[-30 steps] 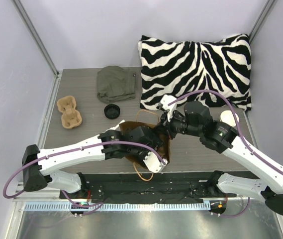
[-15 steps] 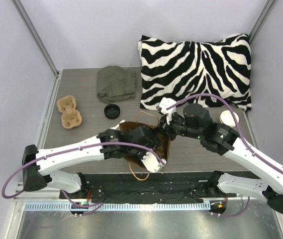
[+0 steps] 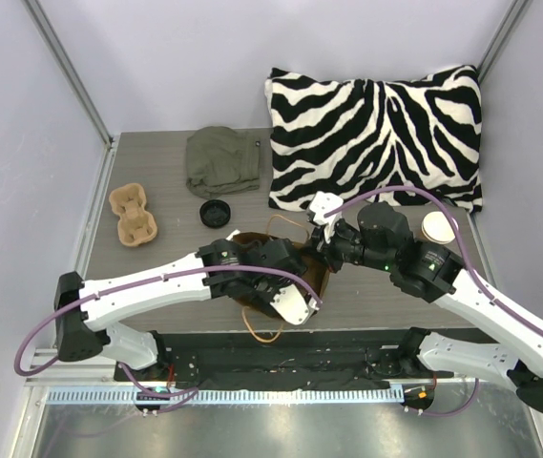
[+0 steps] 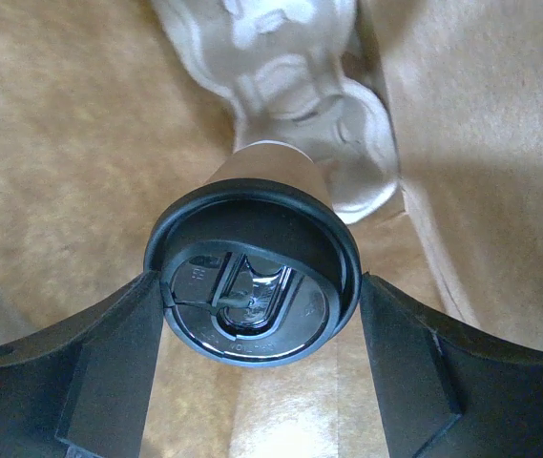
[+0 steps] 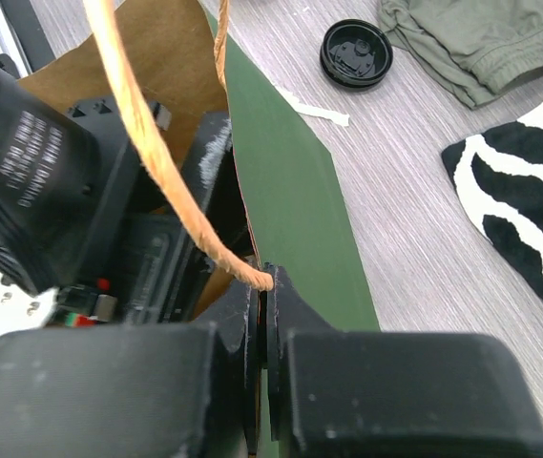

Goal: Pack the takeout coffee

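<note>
Left arm [image 3: 147,284], coffee [image 4: 252,286] deeper in bag [image 5: 290,181]

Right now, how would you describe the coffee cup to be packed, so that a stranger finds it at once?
Look at the green paper bag in the middle of the table. Inside it, the left gripper holds a small tan cup. It alone wears a black lid; the other cup, beside the striped pillow, is open and white inside.
</note>
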You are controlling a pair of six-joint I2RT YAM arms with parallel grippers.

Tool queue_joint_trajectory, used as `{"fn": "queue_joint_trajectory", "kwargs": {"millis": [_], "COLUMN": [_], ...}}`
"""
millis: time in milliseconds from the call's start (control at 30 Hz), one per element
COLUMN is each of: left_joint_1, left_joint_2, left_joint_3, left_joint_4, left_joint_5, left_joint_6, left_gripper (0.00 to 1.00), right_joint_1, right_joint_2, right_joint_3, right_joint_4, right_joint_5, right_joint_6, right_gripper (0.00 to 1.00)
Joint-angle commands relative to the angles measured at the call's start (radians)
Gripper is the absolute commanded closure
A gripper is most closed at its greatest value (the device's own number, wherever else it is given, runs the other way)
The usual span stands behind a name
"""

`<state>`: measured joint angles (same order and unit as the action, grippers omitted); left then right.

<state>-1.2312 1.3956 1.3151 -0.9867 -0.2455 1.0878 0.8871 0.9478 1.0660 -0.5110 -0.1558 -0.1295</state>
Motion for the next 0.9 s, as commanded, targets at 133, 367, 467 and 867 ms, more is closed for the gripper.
{"fn": "queue_joint_trajectory", "kwargs": {"millis": [133, 367, 467, 867], "left_joint_1": [-0.005, -0.005, -0.005, 0.019], "left_joint_2": [0.054, 0.077, 0.071, 0.085], "left_joint_3": [0.035, 0.003, -0.027, -0.131], "left_joint_4": [-0.072, -0.015, 0.023, 0.131], "left_joint_5": [-0.063, -0.074, -0.054, -0.035], "left_joint_6": [-0.046, -0.055, -0.068, -0.069], "left_gripper": [0.25, 0.25, 0.25, 0.25], "right_joint_1": [0.007, 0.006, 0.006, 0.006], "right_joint_2": [-0.024, -0.034, -0.037, -0.041], "right_joint_3": [-0.008, -0.015, -0.015, -0.017], "right_joint_4": [0.016, 0.017, 0.019, 0.016], "right_joint_5": [-0.073, -0.111, -0.122, -0.166], "right_joint_6": [-0.010, -0.001, -0.002, -0.005], "right_gripper": [0.99, 0.99, 0.99, 0.99]}}
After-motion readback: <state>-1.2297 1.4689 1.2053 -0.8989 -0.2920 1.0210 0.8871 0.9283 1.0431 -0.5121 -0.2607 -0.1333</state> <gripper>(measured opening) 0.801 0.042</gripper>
